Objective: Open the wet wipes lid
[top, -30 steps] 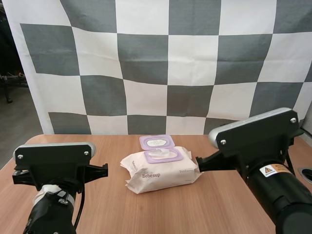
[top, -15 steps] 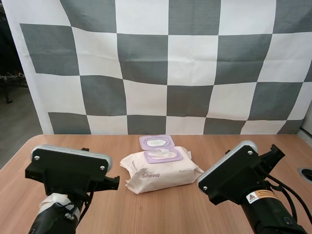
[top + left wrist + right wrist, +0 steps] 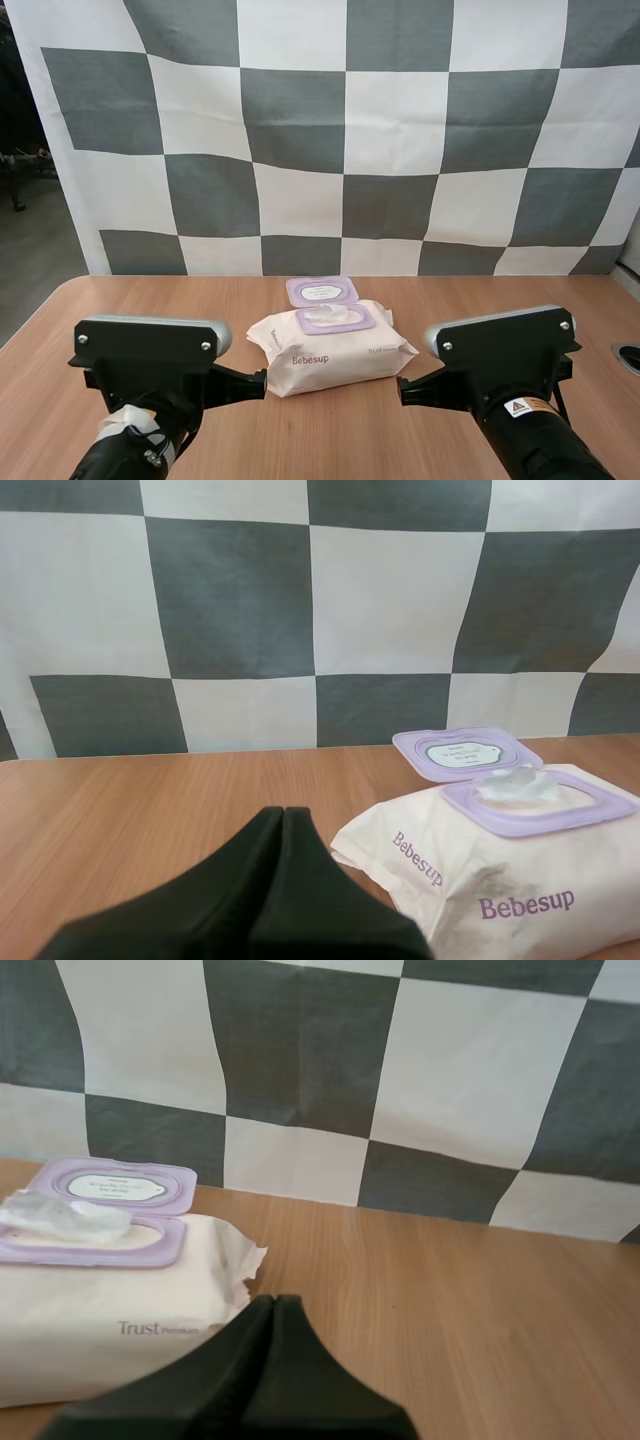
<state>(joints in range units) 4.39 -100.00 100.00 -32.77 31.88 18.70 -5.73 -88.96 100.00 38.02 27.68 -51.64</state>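
From the high view, the lid (image 3: pixel 322 291) of the pack of wet wipes (image 3: pixel 340 358) already lies folded back flat behind the opening, and a wipe (image 3: pixel 330 317) shows in it. The pack sits mid-bench. Our left claw (image 3: pixel 252 384) is raised, just beside the pack's near left corner, and we cannot tell whether it touches. Our right claw (image 3: pixel 408 389) is near the near right corner. We see one risk here: either arm swinging inward would shove the light pack along the bench and could tip the lid back over.

From the left wrist view, our left claw (image 3: pixel 283 816) is closed on nothing, its fingers together as one wedge, aimed just beside the pack (image 3: pixel 500 880). A forward push would crumple the soft wrapper.

From the right wrist view, our right claw (image 3: pixel 275 1302) is likewise closed and empty, beside the pack's crimped end (image 3: pixel 245 1260). That loose edge could snag a finger.

The bench (image 3: pixel 470 300) is smooth pale wood, which we judge gives the pack little grip. A round dark fitting (image 3: pixel 627 357) sits at its right edge. A strip of grey floor (image 3: pixel 35 250) shows past its left edge.
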